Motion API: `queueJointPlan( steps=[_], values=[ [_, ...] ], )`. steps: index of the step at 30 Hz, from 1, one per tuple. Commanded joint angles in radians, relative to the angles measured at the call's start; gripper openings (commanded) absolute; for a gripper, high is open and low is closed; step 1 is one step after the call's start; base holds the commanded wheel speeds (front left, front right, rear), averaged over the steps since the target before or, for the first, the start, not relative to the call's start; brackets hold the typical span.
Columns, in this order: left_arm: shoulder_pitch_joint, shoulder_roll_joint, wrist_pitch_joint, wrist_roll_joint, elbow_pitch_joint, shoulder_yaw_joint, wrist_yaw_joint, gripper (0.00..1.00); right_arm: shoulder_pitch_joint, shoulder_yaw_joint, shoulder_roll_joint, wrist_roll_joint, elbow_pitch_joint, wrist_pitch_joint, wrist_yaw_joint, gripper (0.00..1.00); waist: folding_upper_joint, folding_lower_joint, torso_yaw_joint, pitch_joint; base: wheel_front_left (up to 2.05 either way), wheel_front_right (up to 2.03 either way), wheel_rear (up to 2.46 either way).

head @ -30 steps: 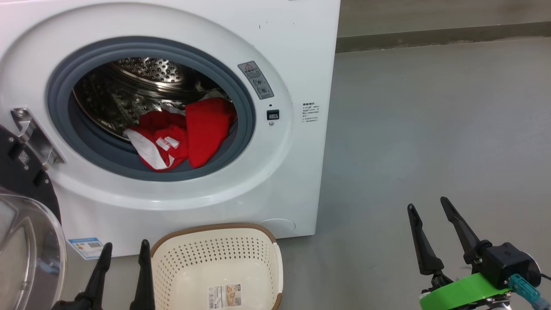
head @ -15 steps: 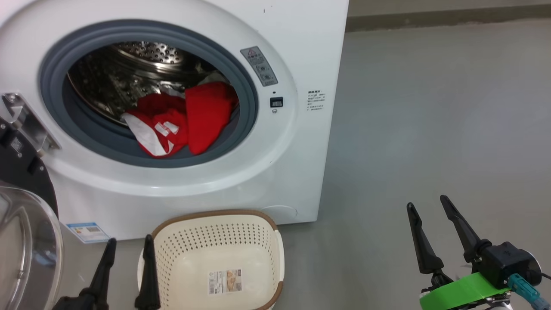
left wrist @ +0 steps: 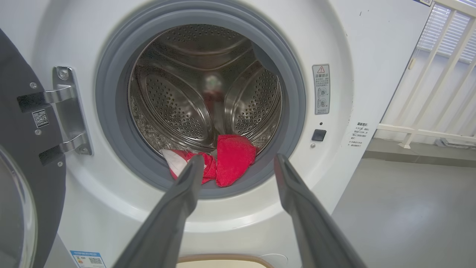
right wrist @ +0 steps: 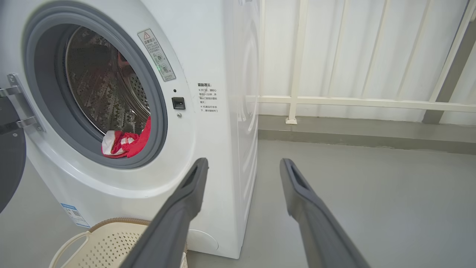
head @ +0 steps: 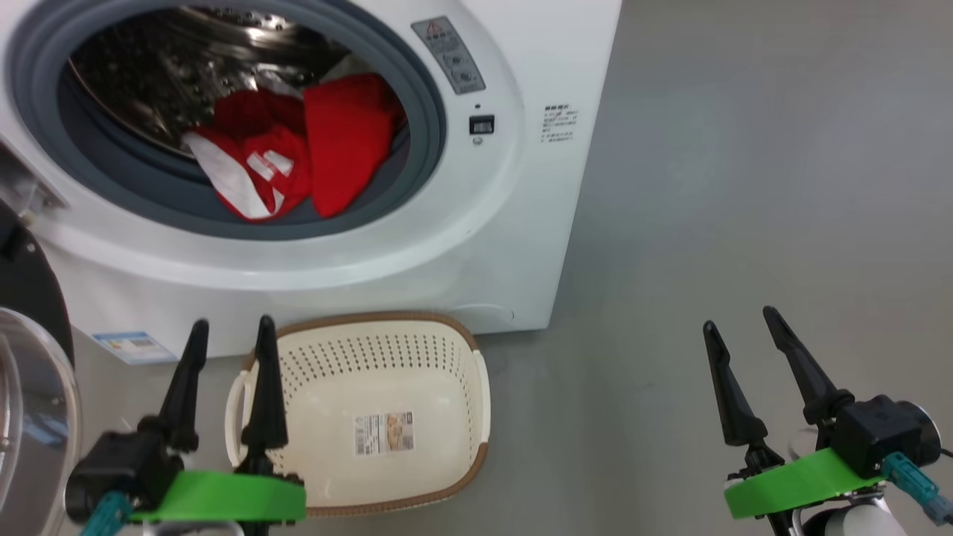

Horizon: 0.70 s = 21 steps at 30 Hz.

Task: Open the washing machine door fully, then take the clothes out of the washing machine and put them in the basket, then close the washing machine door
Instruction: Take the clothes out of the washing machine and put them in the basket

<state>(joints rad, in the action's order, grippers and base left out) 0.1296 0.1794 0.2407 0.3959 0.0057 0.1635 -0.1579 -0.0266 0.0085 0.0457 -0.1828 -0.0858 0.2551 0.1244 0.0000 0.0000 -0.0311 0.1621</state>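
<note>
Grey floor (head: 744, 186), washing machine (head: 536, 223), triangle warning sticker (head: 454, 53), basket (head: 387, 327), paper label (head: 383, 433)

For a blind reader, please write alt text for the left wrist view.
Red clothes lie low in the drum of the washing machine, its door open at left. The open left claw points toward them.

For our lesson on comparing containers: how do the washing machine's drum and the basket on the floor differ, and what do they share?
The drum is shiny steel; the basket is cream plastic with a brown rim. The drum opens forwards; the basket opens upwards. The drum holds the red clothes; the basket holds none, just a paper label. Both have perforated walls.
</note>
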Motion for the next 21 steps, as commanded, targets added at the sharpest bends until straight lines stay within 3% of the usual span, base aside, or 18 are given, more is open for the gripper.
queueJointPlan(
  steps=[1,21],
  values=[
    [0.045,0.014,0.01,-0.007,-0.015,-0.03,0.01,1.0,-0.035,0.019,0.004,0.001,0.029,0.004,0.006,1.0,0.0,0.0,0.006,0.047,0.0,0.0,0.0],
    [0.441,0.001,0.021,-0.101,0.18,-0.108,0.092,1.0,-0.138,0.018,0.004,0.013,0.046,0.006,0.006,1.0,0.0,0.0,0.015,0.266,0.0,0.0,0.0]
  ],
)
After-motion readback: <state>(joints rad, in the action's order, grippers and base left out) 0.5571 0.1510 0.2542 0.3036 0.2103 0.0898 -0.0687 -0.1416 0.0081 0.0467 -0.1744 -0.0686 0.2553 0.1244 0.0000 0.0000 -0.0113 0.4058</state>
